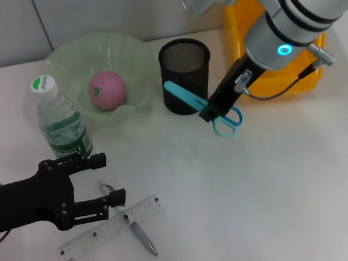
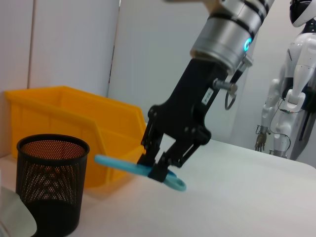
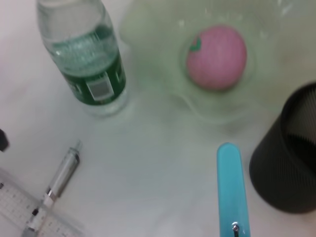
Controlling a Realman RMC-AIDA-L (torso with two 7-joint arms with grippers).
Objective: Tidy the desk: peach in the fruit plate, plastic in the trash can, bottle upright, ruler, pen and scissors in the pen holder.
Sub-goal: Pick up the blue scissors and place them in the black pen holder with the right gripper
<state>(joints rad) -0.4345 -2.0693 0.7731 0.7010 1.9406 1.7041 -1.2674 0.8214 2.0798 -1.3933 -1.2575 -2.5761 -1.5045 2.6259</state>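
Observation:
My right gripper (image 1: 211, 112) is shut on the blue scissors (image 1: 179, 94), held tilted in the air just in front of the black mesh pen holder (image 1: 185, 73); the left wrist view shows the scissors (image 2: 116, 164) clamped in that gripper (image 2: 157, 167). The pink peach (image 1: 106, 91) lies in the green fruit plate (image 1: 125, 48). Left of the plate, the bottle (image 1: 61, 120) stands upright. My left gripper (image 1: 101, 180) is open, low over the desk beside the ruler (image 1: 89, 239) and the pen (image 1: 138, 233), which lies across the ruler. The plastic is out of view.
A yellow bin (image 1: 277, 79) stands behind my right arm, right of the pen holder (image 2: 49, 182). A white humanoid robot (image 2: 291, 84) stands far off beyond the desk. The right wrist view shows the bottle (image 3: 89, 59), peach (image 3: 217, 57) and pen (image 3: 61, 173) below.

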